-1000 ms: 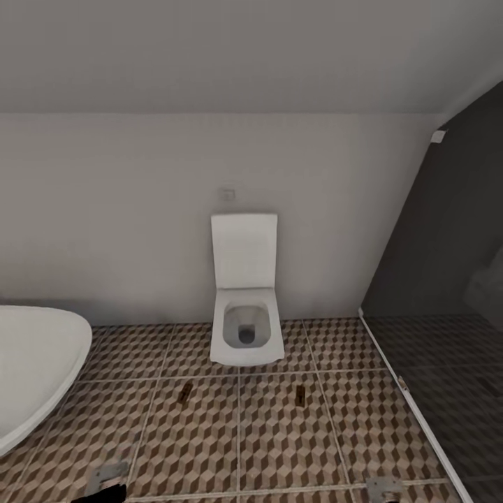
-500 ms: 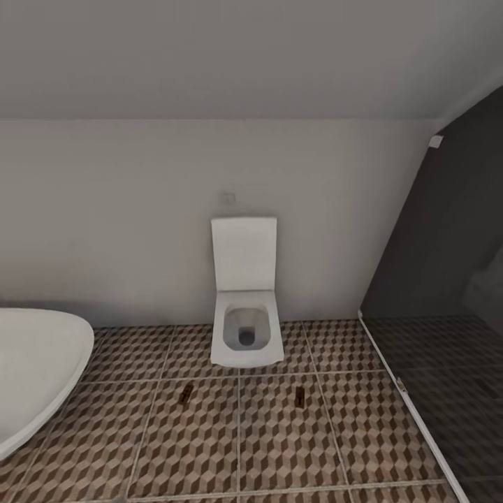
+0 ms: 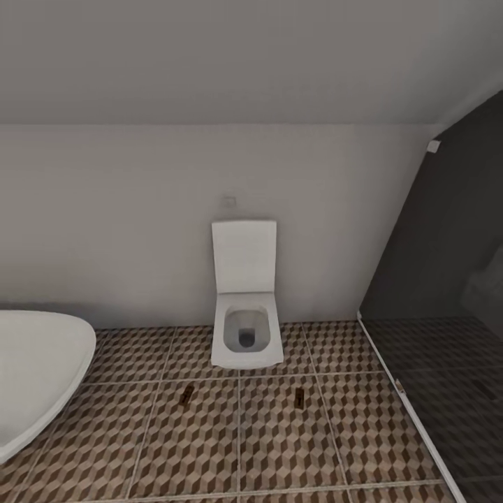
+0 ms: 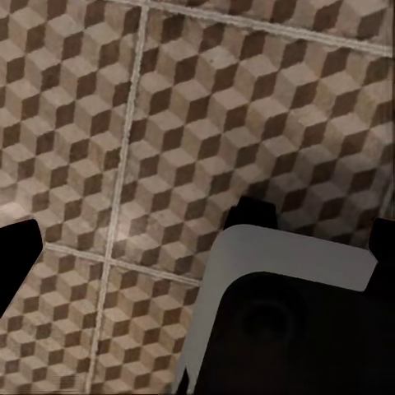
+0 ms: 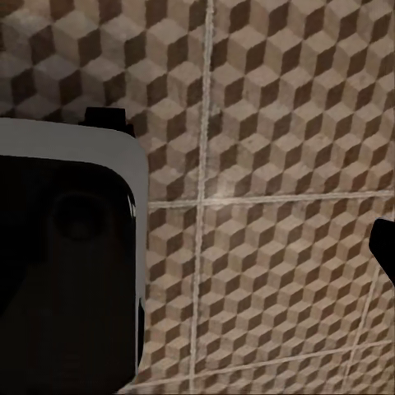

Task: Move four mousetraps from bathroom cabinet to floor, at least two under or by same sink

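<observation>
Left hand [image 4: 197,239]: in the left wrist view two dark fingertips sit wide apart at the frame edges with bare tile between them, so the hand reads as spread open and carrying nothing. Right hand [image 5: 247,181]: same story in the right wrist view, one dark tip by the grey housing and another at the far edge, open and empty. Both wrist cameras look steeply down onto the bathroom floor [image 3: 279,454] (cube-pattern tiles, pale grout), which suggests both arms hang low with the hands pointed at the ground; how the arms are bent cannot be told. Outward from there, in the head view: two mousetraps lie flat on the tiles ahead of the robot, one mousetrap [image 3: 186,396] to the left of centre, the other mousetrap [image 3: 300,397] to the right, each with its long axis running roughly away from the robot toward the toilet [image 3: 246,335], the left one slightly slanted. They sit well apart from each other, just in front of the toilet's base, on the same floor surface. By side, the left arm would be nearer the left trap and the right arm nearer the right one, though both look beyond reach from this stance. A white bathtub [image 3: 35,370] edges in at the left; a dark glass shower screen [image 3: 433,293] stands at the right. Judgement: the remaining two traps, the cabinet and the sink lie elsewhere, so a turn of the base likely comes first.
</observation>
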You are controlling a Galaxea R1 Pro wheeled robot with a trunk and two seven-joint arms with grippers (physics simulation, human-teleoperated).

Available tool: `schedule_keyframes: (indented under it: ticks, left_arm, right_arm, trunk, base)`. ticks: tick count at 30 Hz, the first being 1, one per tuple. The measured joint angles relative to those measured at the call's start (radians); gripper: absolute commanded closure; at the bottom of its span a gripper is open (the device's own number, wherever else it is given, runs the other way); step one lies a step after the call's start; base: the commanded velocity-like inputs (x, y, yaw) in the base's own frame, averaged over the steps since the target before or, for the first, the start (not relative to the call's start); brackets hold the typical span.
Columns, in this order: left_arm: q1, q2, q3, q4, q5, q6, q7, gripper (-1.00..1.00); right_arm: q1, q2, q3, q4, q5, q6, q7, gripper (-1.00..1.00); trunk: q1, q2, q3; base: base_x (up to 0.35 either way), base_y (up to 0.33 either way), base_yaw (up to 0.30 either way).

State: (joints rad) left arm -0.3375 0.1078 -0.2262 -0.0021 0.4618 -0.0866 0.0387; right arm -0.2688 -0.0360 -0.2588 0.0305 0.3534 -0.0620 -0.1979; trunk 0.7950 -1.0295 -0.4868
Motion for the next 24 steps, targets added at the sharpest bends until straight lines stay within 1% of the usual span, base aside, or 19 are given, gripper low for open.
schedule_keyframes:
  ticks: [8,11,15,16,20,24]
  left_arm:
    - [0.031,-0.027,0.0,0.0,-0.001,0.001,-0.006,-1.0]
    - [0.042,-0.041,0.0,0.0,-0.001,0.001,-0.007,-1.0]
    - [0.055,-0.058,0.0,0.0,-0.001,0.0,-0.007,-1.0]
    - [0.055,-0.058,0.0,0.0,-0.001,0.0,-0.007,-1.0]
    - [0.065,-0.069,0.0,0.0,-0.002,0.0,-0.008,-1.0]
    - [0.07,-0.074,0.0,0.001,-0.003,0.001,-0.008,-1.0]
  right_arm:
    - [0.041,0.005,0.0,0.0,0.001,0.0,0.001,-1.0]
    - [0.059,0.017,0.0,0.0,0.001,-0.001,0.001,-1.0]
    - [0.078,0.041,0.0,0.0,0.001,-0.001,0.002,-1.0]
    - [0.078,0.041,0.0,0.0,0.001,-0.001,0.002,-1.0]
    - [0.098,0.06,0.0,0.0,0.001,-0.001,0.002,-1.0]
    - [0.114,0.07,0.0,0.0,0.002,-0.005,0.002,-1.0]
  trunk:
    - [-0.031,0.056,0.025]
    - [-0.042,0.077,0.034]
    - [-0.058,0.105,0.047]
    - [-0.061,0.112,0.05]
    - [-0.077,0.14,0.063]
    - [-0.092,0.168,0.075]
  base:
    - [0.0,0.0,0.0]
    - [0.0,0.0,0.0]
    - [0.0,0.0,0.0]
    - [0.0,0.0,0.0]
    - [0.0,0.0,0.0]
    - [0.0,0.0,0.0]
